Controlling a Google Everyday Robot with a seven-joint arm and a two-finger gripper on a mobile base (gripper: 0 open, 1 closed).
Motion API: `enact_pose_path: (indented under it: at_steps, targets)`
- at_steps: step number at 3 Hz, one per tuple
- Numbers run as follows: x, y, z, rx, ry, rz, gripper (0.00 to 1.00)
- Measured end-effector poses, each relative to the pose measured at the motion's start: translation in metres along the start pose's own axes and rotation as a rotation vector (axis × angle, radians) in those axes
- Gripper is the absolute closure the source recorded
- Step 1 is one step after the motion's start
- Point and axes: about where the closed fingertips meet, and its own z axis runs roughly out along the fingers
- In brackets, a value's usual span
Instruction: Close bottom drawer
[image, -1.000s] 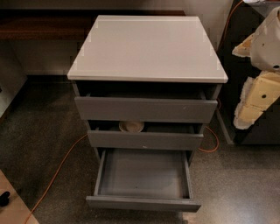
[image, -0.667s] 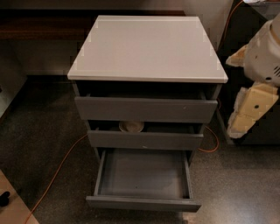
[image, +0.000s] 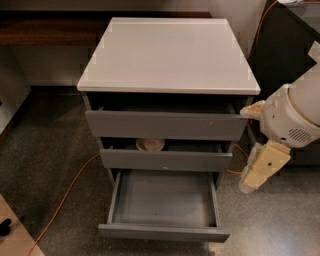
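The bottom drawer (image: 164, 232) of the white-topped cabinet (image: 170, 55) is pulled far out, showing its bare grey inner floor. Its flat grey front faces me at the bottom of the view. The middle drawer (image: 165, 161) is slightly open with a round beige bowl (image: 150, 144) inside. The top drawer (image: 166, 125) is slightly open too. My gripper (image: 250, 184) hangs pointing down at the right of the cabinet, level with the middle and bottom drawers, beside the bottom drawer's right side and apart from it.
An orange cable (image: 65, 195) runs over the speckled floor at the left of the cabinet and another shows at its right (image: 235, 171). A dark cabinet (image: 285, 45) stands at the right behind my arm. A wooden shelf (image: 45, 30) runs along the back left.
My arm and gripper have moved down and to the left, closer to the cabinet's right side. The drawers have not moved.
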Motion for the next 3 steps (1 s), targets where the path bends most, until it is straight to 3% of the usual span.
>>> enact_pose_path:
  at_steps: [2,3]
  targets:
    - [0.018,0.02,0.093,-0.014,-0.011,-0.018,0.0]
    - [0.022,0.032,0.128,-0.019,0.078,-0.065,0.0]
